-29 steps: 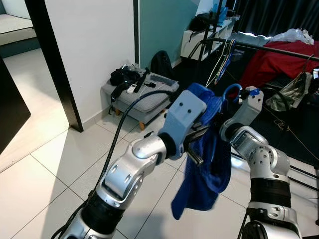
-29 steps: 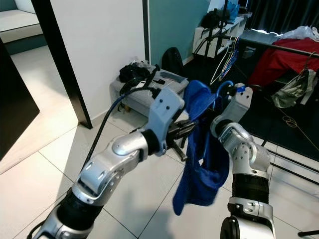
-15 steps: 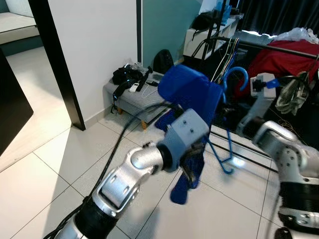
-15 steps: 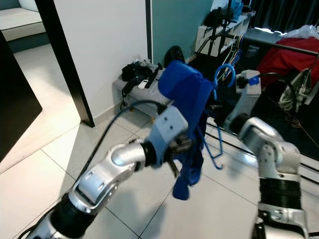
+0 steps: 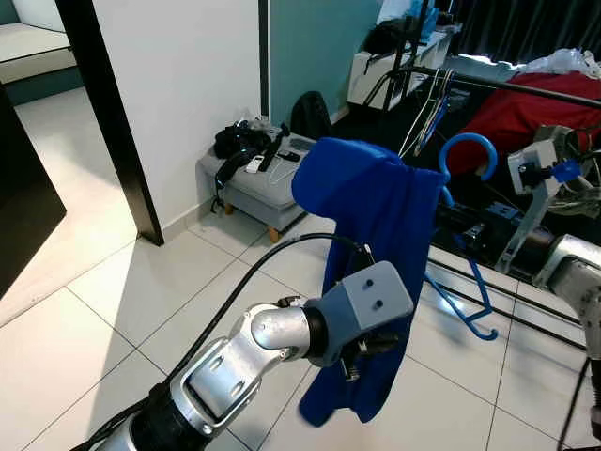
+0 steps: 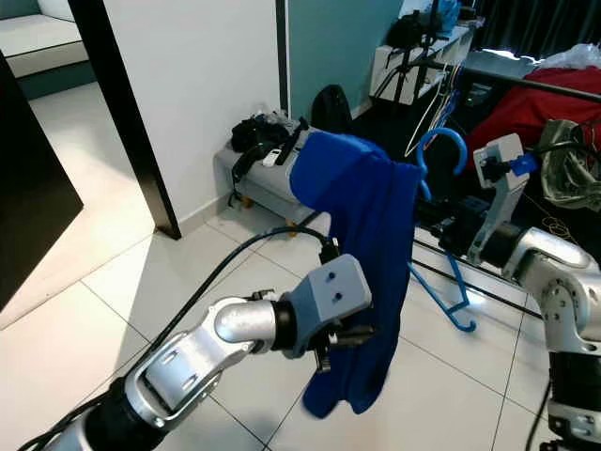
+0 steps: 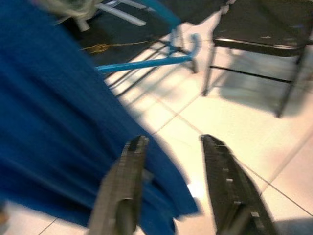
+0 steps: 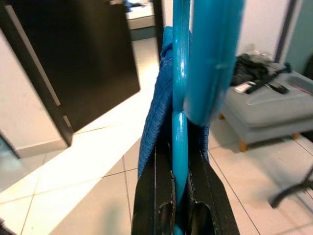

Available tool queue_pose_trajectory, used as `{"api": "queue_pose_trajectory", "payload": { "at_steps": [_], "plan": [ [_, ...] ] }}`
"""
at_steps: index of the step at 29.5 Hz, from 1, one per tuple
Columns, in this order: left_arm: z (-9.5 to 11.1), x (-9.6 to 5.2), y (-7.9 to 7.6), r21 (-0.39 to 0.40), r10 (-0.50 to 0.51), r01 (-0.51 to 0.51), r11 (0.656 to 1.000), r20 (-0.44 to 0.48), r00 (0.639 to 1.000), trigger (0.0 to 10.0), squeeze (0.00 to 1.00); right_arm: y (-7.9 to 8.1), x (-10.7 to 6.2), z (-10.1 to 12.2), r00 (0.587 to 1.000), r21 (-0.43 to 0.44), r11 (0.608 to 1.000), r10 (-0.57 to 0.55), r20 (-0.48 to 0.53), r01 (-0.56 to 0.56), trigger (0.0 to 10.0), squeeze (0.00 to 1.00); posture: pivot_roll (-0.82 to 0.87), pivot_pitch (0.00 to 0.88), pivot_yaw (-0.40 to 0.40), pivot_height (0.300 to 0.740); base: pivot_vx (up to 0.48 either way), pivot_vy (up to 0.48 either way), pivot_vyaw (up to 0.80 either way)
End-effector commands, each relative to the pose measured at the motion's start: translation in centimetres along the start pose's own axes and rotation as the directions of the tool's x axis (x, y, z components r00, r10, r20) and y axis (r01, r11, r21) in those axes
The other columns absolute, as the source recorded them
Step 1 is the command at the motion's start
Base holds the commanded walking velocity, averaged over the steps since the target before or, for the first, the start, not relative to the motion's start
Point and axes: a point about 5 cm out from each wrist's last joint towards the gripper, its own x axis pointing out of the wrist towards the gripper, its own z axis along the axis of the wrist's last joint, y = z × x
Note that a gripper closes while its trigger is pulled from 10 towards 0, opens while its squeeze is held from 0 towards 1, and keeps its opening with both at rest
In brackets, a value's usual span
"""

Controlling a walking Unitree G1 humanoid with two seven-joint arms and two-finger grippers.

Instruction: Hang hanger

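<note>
A blue plastic hanger (image 5: pixel 467 147) carries a blue garment (image 5: pixel 376 216) that drapes down over one shoulder of it. My right gripper (image 8: pixel 179 154) is shut on the hanger's stem just under the hook and holds it up at the right of the scene. My left gripper (image 7: pixel 173 143) is open, low down beside the hanging cloth, with floor tiles between its fingers. In the left eye view the left gripper (image 5: pixel 364 349) sits against the lower part of the garment. A dark clothes rail (image 5: pixel 512 90) with several hangers (image 5: pixel 427 105) runs behind, above the blue hanger's hook.
A red cloth (image 5: pixel 535 117) is draped beyond the rail. A grey low stool (image 5: pixel 258 178) with black items stands by the white wall. A black door frame (image 5: pixel 108 122) rises at the left. Rack legs and cables (image 5: pixel 507 291) cross the floor at the right.
My right arm has swung the hanger and garment up and rightward, toward the rail. My left gripper has dropped from the top of the cloth to its lower part.
</note>
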Motion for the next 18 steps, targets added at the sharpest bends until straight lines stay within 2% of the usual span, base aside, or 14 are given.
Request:
{"api": "queue_pose_trajectory", "payload": {
  "at_steps": [1, 4, 7, 9, 10, 11, 12, 13, 14, 15, 16, 17, 18],
  "plan": [
    [-0.1, -0.4, -0.5, -0.005, -0.047, 0.047, 0.999, 0.006, 0.999, 10.0, 1.0, 0.4, -0.4, 1.0, 0.998, -0.035, 0.999, 0.036, 0.047, -0.035, 10.0, 0.0, -0.09, 0.065, -0.031, 0.74, 0.0, 0.0, 0.0],
    [-0.1, -1.5, -0.6, 0.011, -0.095, 0.095, 0.995, -0.001, 0.995, 10.0, 1.0, 0.5, -0.7, 1.0, 0.996, -0.041, 0.997, 0.066, 0.057, -0.064, 10.0, 0.0, -0.09, 0.067, -0.032, 0.74, 0.0, 0.0, 0.0],
    [-0.1, -2.0, -0.2, 0.021, -0.086, 0.086, 0.996, -0.008, 0.996, 10.0, 1.0, 0.4, -1.0, 1.0, 0.996, -0.041, 0.997, 0.073, 0.059, -0.071, 10.0, 0.0, -0.09, 0.068, -0.032, 0.74, 0.0, 0.0, 0.0],
    [1.0, -3.9, 2.4, 0.038, 0.039, -0.041, 0.998, 0.041, 0.998, 10.0, 1.0, -0.2, -2.3, 0.0, 0.995, -0.049, 0.994, 0.099, 0.004, -0.098, 10.0, 0.0, -0.08, 0.072, -0.036, 0.74, 0.0, 0.0, 0.0],
    [1.0, -3.9, 2.4, 0.038, 0.039, -0.041, 0.998, 0.041, 0.998, 10.0, 1.0, -0.2, -2.3, 0.0, 0.995, -0.049, 0.994, 0.099, 0.004, -0.098, 10.0, 0.0, -0.08, 0.072, -0.036, 0.74, 0.0, 0.0, 0.0],
    [1.9, -4.9, 3.8, 0.038, 0.11, -0.114, 0.993, 0.092, 0.99, 10.0, 1.0, -0.4, -3.0, -0.6, 0.992, -0.042, 0.991, 0.123, -0.029, -0.125, 10.0, 0.0, -0.08, 0.072, -0.036, 0.74, 0.0, 0.0, 0.0],
    [3.3, -6.1, 5.4, 0.032, 0.191, -0.2, 0.979, 0.169, 0.967, 10.0, 1.0, -0.3, -3.8, -1.0, 0.983, -0.037, 0.984, 0.169, -0.066, -0.172, 10.0, 0.0, -0.08, 0.075, -0.039, 0.74, 0.0, 0.0, 0.0],
    [4.1, -6.9, 6.3, 0.024, 0.237, -0.248, 0.968, 0.219, 0.946, 10.0, 1.0, -0.2, -4.3, -1.3, 0.976, -0.032, 0.979, 0.2, -0.088, -0.204, 10.0, 0.0, -0.08, 0.075, -0.039, 0.74, 0.0, 0.0, 0.0],
    [4.1, -6.9, 6.3, 0.024, 0.237, -0.248, 0.968, 0.219, 0.946, 10.0, 1.0, -0.2, -4.3, -1.3, 0.976, -0.032, 0.979, 0.2, -0.088, -0.204, 10.0, 0.0, -0.08, 0.075, -0.039, 0.74, 0.0, 0.0, 0.0],
    [5.3, -8.0, 7.6, -0.006, 0.302, -0.313, 0.95, 0.286, 0.91, 10.0, 1.0, -0.1, -4.8, -1.6, 0.966, -0.024, 0.971, 0.234, -0.112, -0.238, 10.0, 0.0, -0.08, 0.074, -0.039, 0.74, 0.0, 0.0, 0.0],
    [6.5, -9.4, 8.8, -0.056, 0.338, -0.341, 0.938, 0.363, 0.868, 10.0, 0.0, 0.2, -5.2, -1.7, 0.952, -0.013, 0.96, 0.274, -0.135, -0.278, 10.0, 0.0, -0.08, 0.075, -0.038, 0.74, 0.0, 0.0, 0.0],
    [6.5, -9.4, 8.8, -0.056, 0.338, -0.341, 0.938, 0.363, 0.868, 10.0, 0.0, 0.2, -5.2, -1.7, 0.952, -0.013, 0.96, 0.274, -0.135, -0.278, 10.0, 0.0, -0.08, 0.075, -0.038, 0.74, 0.0, 0.0, 0.0],
    [7.2, -10.4, 9.2, -0.066, 0.33, -0.333, 0.941, 0.405, 0.852, 10.0, 0.0, 0.3, -5.4, -1.8, 0.941, -0.004, 0.952, 0.301, -0.152, -0.305, 10.0, 0.0, -0.08, 0.071, -0.034, 0.74, 0.0, 0.0, 0.0]
  ]
}}
